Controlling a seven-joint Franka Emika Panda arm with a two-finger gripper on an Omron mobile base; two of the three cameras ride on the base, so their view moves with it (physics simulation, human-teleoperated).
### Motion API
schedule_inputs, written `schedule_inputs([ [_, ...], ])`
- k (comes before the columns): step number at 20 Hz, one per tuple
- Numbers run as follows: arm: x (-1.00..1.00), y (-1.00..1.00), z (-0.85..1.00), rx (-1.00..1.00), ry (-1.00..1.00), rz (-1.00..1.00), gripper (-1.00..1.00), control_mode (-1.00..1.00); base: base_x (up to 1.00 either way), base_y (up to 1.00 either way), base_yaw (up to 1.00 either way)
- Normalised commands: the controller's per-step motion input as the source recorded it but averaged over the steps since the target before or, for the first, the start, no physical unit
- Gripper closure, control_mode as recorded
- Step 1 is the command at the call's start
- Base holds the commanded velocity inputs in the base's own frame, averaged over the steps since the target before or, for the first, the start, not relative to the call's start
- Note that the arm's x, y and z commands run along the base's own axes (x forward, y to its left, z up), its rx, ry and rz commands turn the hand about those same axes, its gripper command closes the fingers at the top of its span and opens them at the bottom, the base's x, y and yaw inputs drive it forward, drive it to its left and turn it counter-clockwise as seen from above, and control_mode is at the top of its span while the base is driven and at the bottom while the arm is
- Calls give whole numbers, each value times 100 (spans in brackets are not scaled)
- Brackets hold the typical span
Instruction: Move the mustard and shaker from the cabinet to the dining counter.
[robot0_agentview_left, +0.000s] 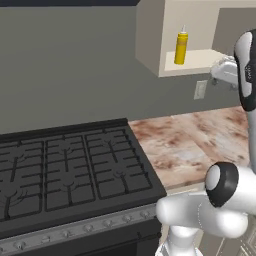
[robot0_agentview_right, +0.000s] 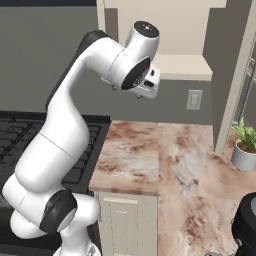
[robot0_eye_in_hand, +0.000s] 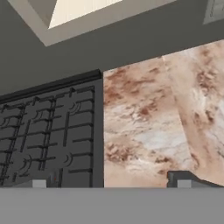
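**Mustard upright on cabinet shelf, fingers open and empty, well away from it**

Hidden/cut off: the cabinet (robot0_agentview_left: 150, 45) top is cropped by the frame edge in the left base view; its right part is covered by the arm's dark-and-white link. In the right base view the arm's upper joint blocks the left part of the shelf (robot0_agentview_right: 185, 67), so the bottle can't be made out there. The fingers (robot0_eye_in_hand: 183, 180) show as two small dark tips cut off at the bottom of the hand view, set wide apart, nothing between them. In the base views the hand is mostly hidden behind the wrist.

Mustard (robot0_agentview_left: 181, 47): stands on the pale inner shelf of the open cabinet, near its front left corner, above the wall outlet (robot0_agentview_left: 200, 90). It sits well apart from the fingers, higher up than where they point; the hand view looks down over the stove (robot0_eye_in_hand: 48, 135) and the marbled table (robot0_eye_in_hand: 144, 122), with the cabinet underside at the top edge.

Orientation: long axis vertical, white nozzle pointing straight up, no visible tilt.

A potted plant (robot0_agentview_right: 245, 145) sits on the table at the far right.
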Motion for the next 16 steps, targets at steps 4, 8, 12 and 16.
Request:
schedule_inputs([
  [4,23,-2,54,6,-27,-4,-100,-100,0,0,0],
  [8,41,0,45,0,-19,-6,-100,-100,0,0,0],
  [12,50,0,26,0,-14,-3,-100,-100,0,0,0],
  [16,50,0,19,0,-9,-2,-100,-100,0,0,0],
])
